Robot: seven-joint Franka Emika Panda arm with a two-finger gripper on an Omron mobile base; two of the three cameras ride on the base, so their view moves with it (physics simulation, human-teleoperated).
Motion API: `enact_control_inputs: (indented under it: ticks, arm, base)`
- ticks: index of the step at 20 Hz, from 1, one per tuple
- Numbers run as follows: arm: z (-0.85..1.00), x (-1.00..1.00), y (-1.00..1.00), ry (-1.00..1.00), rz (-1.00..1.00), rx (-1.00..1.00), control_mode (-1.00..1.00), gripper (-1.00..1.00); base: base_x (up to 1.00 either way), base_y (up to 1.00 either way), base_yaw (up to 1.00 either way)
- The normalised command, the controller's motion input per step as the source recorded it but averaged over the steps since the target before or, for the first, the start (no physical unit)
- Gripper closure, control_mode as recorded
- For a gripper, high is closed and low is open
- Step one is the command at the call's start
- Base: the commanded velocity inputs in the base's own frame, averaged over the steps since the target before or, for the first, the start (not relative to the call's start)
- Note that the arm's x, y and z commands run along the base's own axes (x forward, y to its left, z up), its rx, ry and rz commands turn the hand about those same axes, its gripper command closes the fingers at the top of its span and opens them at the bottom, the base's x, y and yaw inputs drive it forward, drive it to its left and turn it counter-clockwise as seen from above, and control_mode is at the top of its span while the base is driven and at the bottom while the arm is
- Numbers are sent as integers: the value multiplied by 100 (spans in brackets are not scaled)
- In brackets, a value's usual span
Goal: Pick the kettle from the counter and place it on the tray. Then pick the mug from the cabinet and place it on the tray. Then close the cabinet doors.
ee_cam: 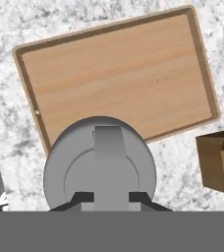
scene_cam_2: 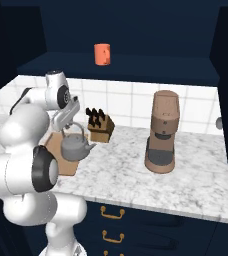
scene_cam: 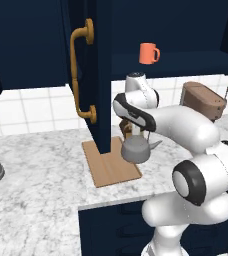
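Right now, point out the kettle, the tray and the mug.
kettle (scene_cam: 134,150): left base view, on its round grey body.
tray (ee_cam: 119,74): hand view, on the bare wood of its floor.
mug (scene_cam_2: 102,54): right base view, on its orange-red side, up on the cabinet shelf.

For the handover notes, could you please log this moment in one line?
gripper: shut on kettle | kettle: lifted beside tray | mug: in cabinet
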Motion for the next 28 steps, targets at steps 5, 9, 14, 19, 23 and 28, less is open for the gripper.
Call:
enact_control_inputs:
  ticks: [5,9,14,19,23,28]
  arm:
    - [-11,0,27,-2,23,0,-100,100]
    - [-16,5,31,-2,16,0,-100,100]
    - [-4,16,42,-2,13,0,-100,100]
    - [-7,20,16,-9,5,0,-100,100]
    - [-26,17,32,-1,4,0,-100,100]
    - [-18,25,17,-2,3,0,-100,100]
  base:
    - [0,0,0]
    - [0,0,0]
    - [0,0,0]
    - [0,0,0]
    - [0,0,0]
    - [0,0,0]
